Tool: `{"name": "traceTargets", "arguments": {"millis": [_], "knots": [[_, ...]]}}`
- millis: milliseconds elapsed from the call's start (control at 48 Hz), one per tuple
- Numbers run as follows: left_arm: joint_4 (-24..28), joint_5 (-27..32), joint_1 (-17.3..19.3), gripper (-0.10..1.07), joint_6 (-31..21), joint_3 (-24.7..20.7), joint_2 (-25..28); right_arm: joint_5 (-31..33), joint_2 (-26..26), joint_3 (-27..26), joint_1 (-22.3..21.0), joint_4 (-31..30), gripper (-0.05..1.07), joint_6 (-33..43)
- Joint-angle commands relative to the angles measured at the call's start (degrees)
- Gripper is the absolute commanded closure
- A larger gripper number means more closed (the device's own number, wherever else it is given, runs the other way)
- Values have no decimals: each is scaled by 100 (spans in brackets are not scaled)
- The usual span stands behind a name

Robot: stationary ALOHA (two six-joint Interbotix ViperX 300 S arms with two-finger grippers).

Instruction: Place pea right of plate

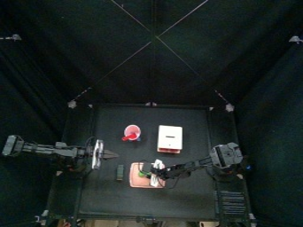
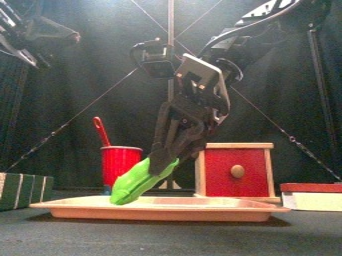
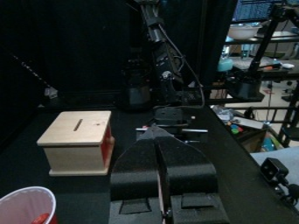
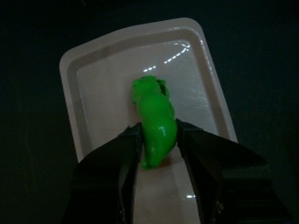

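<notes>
right gripper [image 4: 158, 162] jaws part-open, clamped on bright green plastic pea pod [image 4: 155, 118], tip low over salmon-pink rectangular plate [image 4: 87, 96] (contact unclear). risk: shallow end-grip slips on lift, pod drops back onto plate. left gripper [image 3: 160, 131] parked, jaws closed.

- Black curtains [image 1: 48, 62] closing in all around, crossed by thin cords overhead.
- Small black desk [image 1: 196, 120] in the middle.
- Beyond the curtains, a cluttered room with a lit screen [image 3: 254, 10].
</notes>
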Motion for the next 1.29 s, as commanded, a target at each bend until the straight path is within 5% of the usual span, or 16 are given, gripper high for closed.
{"name": "traceTargets", "arguments": {"millis": [0,729,1271], "knots": [[0,-62,9,101,0,-79,35,-18,-246,-44,-9,-18,30,0],[-9,-62,9,101,0,-70,35,-18,-1310,554,237,-158,30,53],[-9,-62,9,101,9,-62,35,-9,-2804,2109,940,870,30,439]]}}
